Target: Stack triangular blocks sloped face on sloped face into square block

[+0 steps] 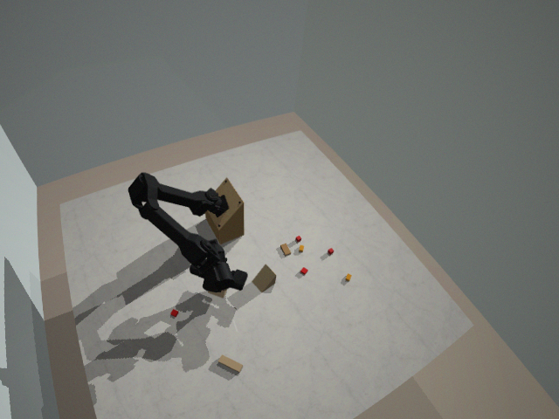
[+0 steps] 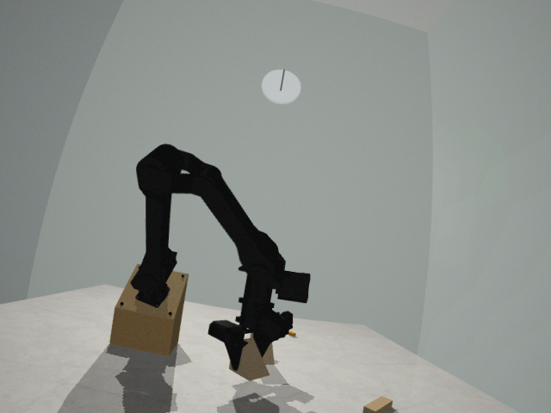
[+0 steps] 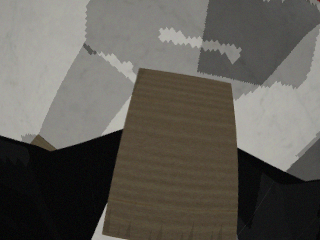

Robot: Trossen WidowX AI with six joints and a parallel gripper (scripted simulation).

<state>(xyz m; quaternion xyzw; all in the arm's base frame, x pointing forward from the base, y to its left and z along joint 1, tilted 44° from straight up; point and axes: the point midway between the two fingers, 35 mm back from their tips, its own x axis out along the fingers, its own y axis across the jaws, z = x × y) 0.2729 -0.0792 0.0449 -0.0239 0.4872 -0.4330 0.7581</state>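
Observation:
My gripper (image 2: 250, 359) (image 3: 175, 140) is shut on one triangular block (image 1: 218, 294) (image 2: 252, 365) (image 3: 177, 150), with a finger on either side of it. In the exterior view this block hangs tilted a little above the table, its shadow apart below it. In the top view the hand hides most of it. The other triangular block (image 1: 264, 278) (image 2: 270, 355) (image 3: 44, 143) stands on the table beside the hand, apart from the held block. The held block and fingers partly hide it in the exterior view.
A light wooden bar (image 1: 230, 363) (image 2: 378, 404) lies at the front. A small brown brick (image 1: 285, 249), red cubes (image 1: 304, 271) (image 1: 330, 250) and orange cubes (image 1: 348, 277) (image 2: 292, 333) lie beyond the standing block. Another red cube (image 1: 175, 312) lies left of the hand. The arm's wooden base (image 1: 232, 225) (image 2: 142, 329) stands behind.

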